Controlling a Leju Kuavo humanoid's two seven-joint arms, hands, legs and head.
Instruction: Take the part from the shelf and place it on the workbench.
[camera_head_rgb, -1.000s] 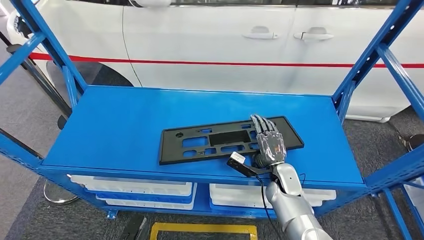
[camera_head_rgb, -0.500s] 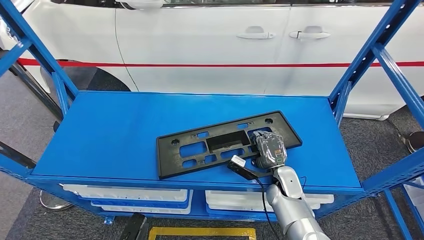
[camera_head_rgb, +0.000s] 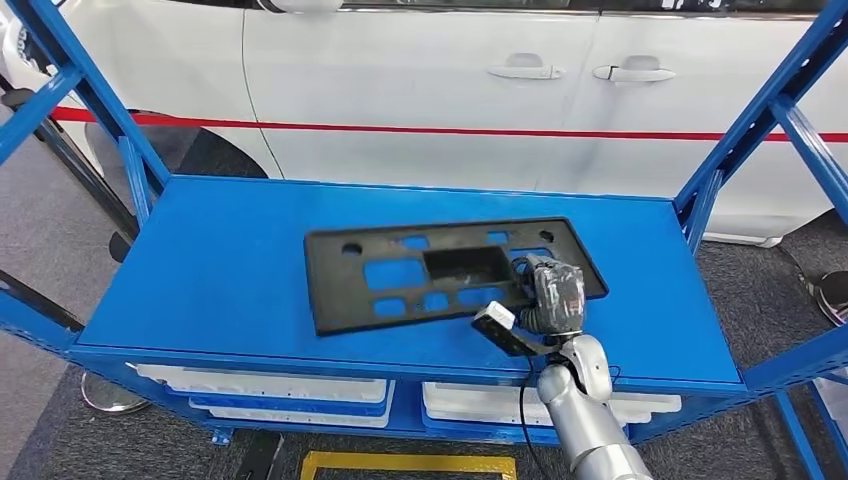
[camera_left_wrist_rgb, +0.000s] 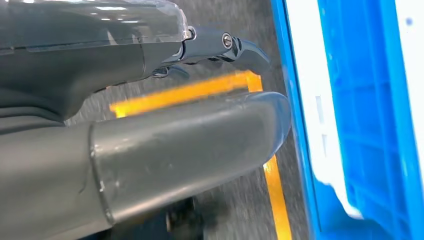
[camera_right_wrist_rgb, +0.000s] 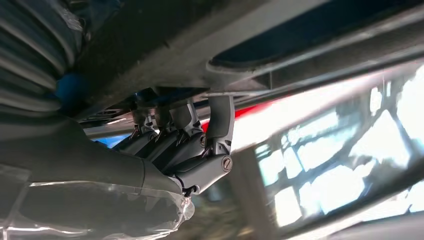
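Observation:
The part (camera_head_rgb: 400, 275) is a long black plastic panel with several cut-outs, being lifted off the blue shelf (camera_head_rgb: 220, 260). My right hand (camera_head_rgb: 555, 292) grips its near right edge, fingers curled over the rim. In the right wrist view the fingers (camera_right_wrist_rgb: 200, 145) hook onto the dark underside of the part (camera_right_wrist_rgb: 165, 45). My left hand (camera_left_wrist_rgb: 150, 100) hangs low beside the shelf with its thumb and fingers apart, holding nothing.
A white car (camera_head_rgb: 450, 90) with a red stripe stands close behind the shelf. Blue uprights (camera_head_rgb: 745, 120) frame both ends. White bins (camera_head_rgb: 290, 390) sit on the lower level. A yellow floor marking (camera_head_rgb: 400, 462) lies in front.
My right hand went from lying flat on the part to curling around its near edge. The part has turned slightly and risen a little.

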